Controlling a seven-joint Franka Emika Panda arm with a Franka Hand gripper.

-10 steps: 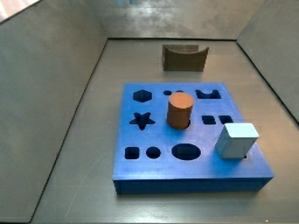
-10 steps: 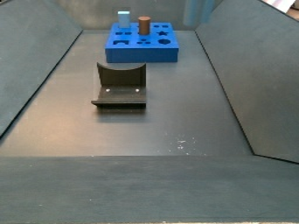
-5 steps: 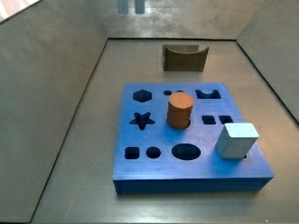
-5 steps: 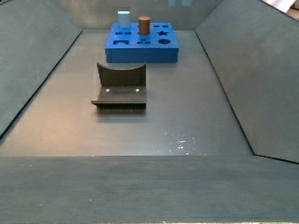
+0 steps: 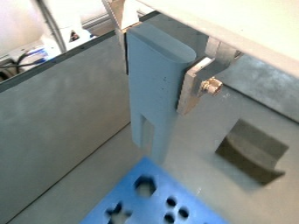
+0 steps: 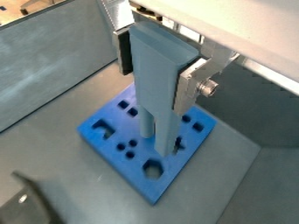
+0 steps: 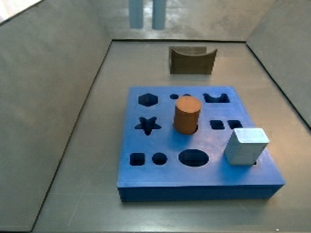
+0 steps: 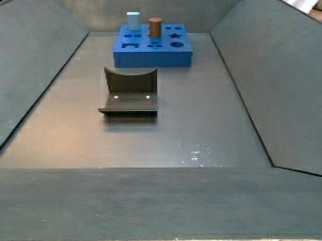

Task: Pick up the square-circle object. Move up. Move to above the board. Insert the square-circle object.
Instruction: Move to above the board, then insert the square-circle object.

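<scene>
**A:** What is changing in a side view?

**B:** The two prongs of the tall grey-blue block (image 7: 148,13) are dropping into the top edge of the picture. A second ago they were barely in view, and half a second ago only their tips were showing, a little further left.

**A:** So the arm is travelling?

**B:** I'd say it is carrying the block across towards the board (image 7: 183,177). The block is hanging high in the air, well clear of everything and not yet over the holes.

**A:** Is the gripper (image 5: 158,66) holding on?

**B:** Yes. In both wrist views the silver fingers (image 6: 193,83) are pressing on the block's two narrow ends, spread only as wide as the block, which is hanging upright with its prongs down.

**A:** And what is standing on the board, going left to right?

**B:** The orange cylinder (image 7: 186,116) is sitting near the middle and the white cube (image 7: 246,146) at the right corner. Neither is moving. The fixture (image 7: 191,60) is standing behind the board, empty.

**A:** What does that mean for the task?

**B:** Picking and lifting look done. The arm is working on the carry, and lining the block up over its hole is still ahead.
</scene>
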